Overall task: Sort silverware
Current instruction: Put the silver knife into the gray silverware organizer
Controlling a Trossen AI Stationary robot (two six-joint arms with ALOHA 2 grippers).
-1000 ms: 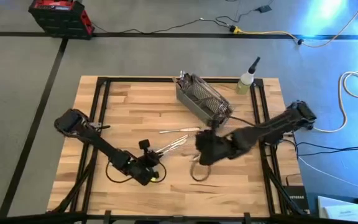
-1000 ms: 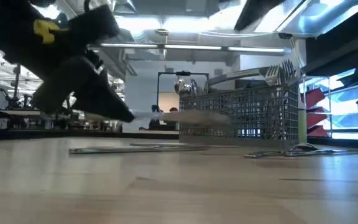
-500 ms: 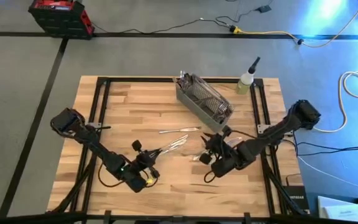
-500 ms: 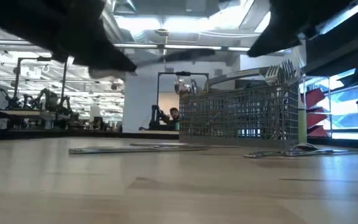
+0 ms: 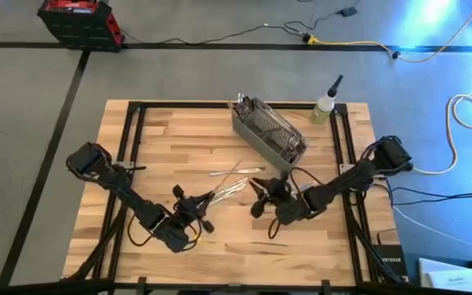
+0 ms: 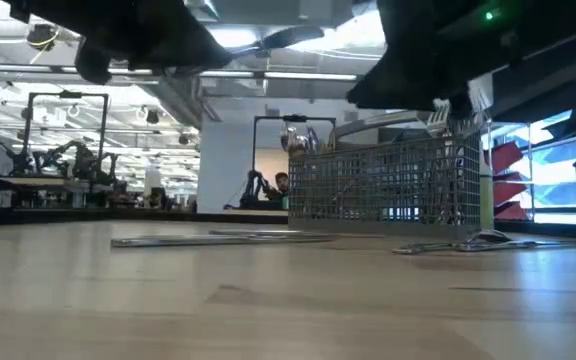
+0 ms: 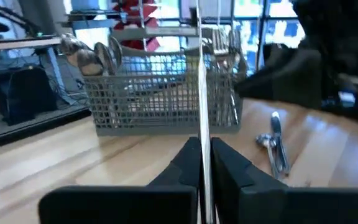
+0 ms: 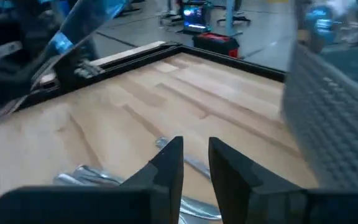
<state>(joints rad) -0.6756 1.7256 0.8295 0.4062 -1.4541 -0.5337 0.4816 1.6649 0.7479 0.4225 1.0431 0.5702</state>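
On the left of the wooden table [image 5: 170,135], the left gripper [image 7: 205,163] is raised above the surface, its fingers pinched nearly together on a thin metal utensil [image 7: 202,93] that stands up between them. Just beyond it, a small cluster of silverware [image 5: 229,190] lies flat near the table's middle, with one piece [image 5: 236,171] resting alone behind it. To the right, the right gripper [image 8: 194,163] hovers with a narrow gap between its fingers and nothing held; spoons [image 8: 89,177] lie on the wood beneath it. The gray mesh basket [image 5: 267,131] sits at the table's far side with more utensils standing in it.
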